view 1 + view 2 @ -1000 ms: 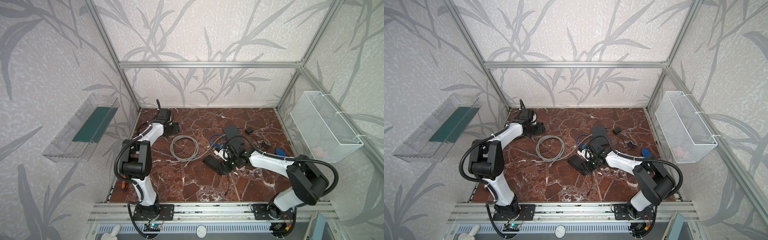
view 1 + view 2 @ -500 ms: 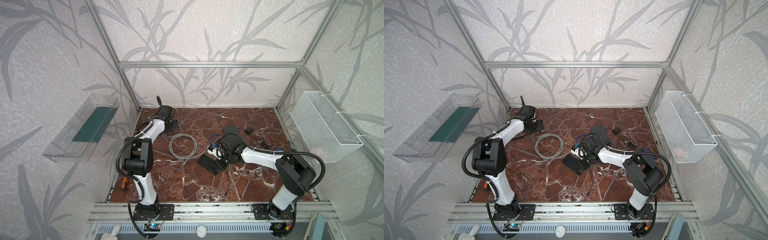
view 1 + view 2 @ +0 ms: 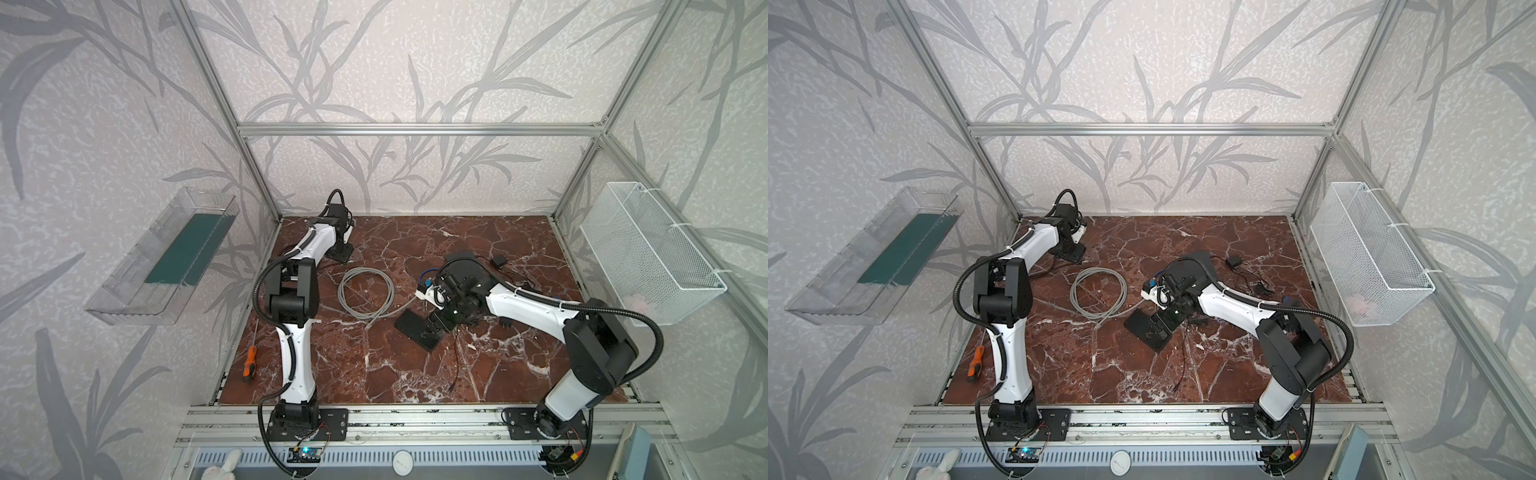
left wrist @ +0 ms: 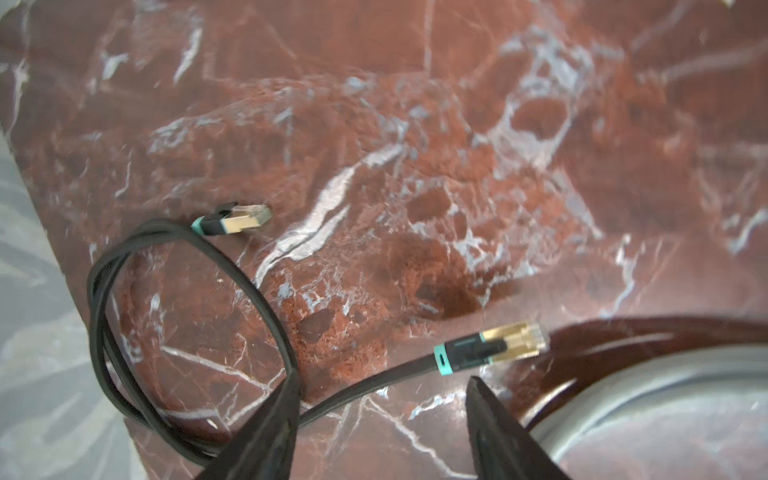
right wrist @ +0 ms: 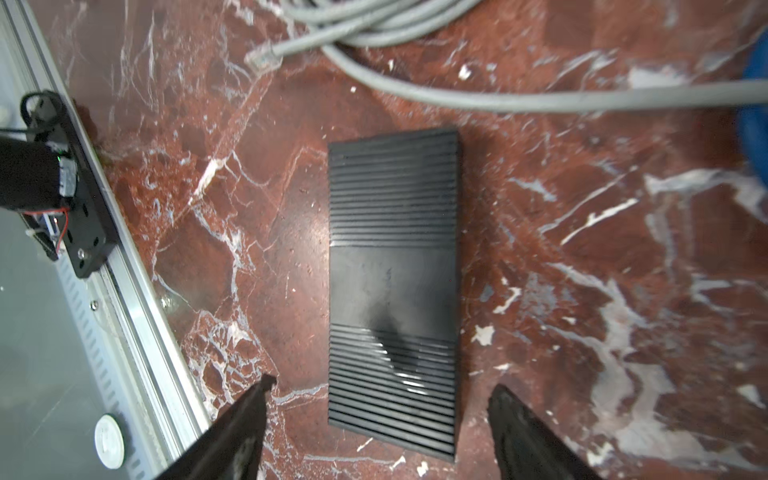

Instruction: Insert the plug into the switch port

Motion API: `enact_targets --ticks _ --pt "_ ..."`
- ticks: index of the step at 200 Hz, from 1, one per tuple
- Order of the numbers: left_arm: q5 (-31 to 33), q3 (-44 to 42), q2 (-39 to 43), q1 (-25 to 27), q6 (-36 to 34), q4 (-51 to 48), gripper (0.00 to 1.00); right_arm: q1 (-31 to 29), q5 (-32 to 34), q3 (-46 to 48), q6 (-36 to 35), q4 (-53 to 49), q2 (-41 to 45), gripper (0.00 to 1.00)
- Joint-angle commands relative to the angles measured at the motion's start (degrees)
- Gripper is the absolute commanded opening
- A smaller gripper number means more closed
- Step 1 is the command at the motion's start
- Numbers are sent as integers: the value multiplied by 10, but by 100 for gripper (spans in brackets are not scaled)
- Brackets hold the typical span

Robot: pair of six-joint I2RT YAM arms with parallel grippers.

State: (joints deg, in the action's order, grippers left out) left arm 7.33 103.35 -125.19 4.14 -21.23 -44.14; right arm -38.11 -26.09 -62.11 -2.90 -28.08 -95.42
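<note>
A flat black cable lies at the table's back left, with a gold plug (image 4: 513, 340) behind a teal band and a second gold plug (image 4: 245, 218) farther off. My left gripper (image 4: 382, 388) (image 3: 343, 253) hovers open just short of the nearer plug, the cable passing between its fingers. The switch (image 5: 392, 270) (image 3: 415, 330) (image 3: 1144, 328) is a flat black ribbed box in the middle of the table; its ports do not show. My right gripper (image 5: 382, 386) (image 3: 440, 322) is open above it, with one end of the box between its fingers.
A grey coiled cable (image 3: 365, 291) lies between the arms, its tail running past the switch. A black device (image 3: 469, 266) with blue wires, a small adapter (image 3: 497, 262) and thin loose wires (image 3: 457, 361) surround the right arm. An orange screwdriver (image 3: 249, 363) lies at the front left.
My right gripper has slid left over the switch and opened wider. My left gripper has shifted slightly toward the back corner and narrowed a little.
</note>
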Motion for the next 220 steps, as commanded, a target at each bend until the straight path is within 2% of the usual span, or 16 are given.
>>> enact_targets --ticks 1,53,109,123,141,147,189,204,220 --pt "-25 -11 -1 -2 -135 -29 64 8 -4 -26 15 -23 5 82" --pt "-35 -2 -33 -14 -190 -65 60 8 2 -73 -3 -85 -21 81" --pt "-28 -5 -51 -21 -212 -26 51 15 17 -103 -19 -128 -21 79" --pt "-34 -10 -47 -21 -213 -18 43 16 21 -106 -21 -132 -21 78" --pt "-42 -17 -35 -21 -210 -5 17 18 27 -109 -21 -134 -21 78" --pt "-42 -20 -30 -21 -209 1 13 19 29 -109 -21 -133 -21 78" --pt "-40 -17 9 -19 -184 10 12 26 23 -108 -13 -121 -42 78" --pt "-47 19 14 -19 -144 -40 12 27 20 -107 -11 -117 -46 77" --pt "-60 79 4 -19 -70 -119 12 28 20 -106 -9 -110 -51 77"
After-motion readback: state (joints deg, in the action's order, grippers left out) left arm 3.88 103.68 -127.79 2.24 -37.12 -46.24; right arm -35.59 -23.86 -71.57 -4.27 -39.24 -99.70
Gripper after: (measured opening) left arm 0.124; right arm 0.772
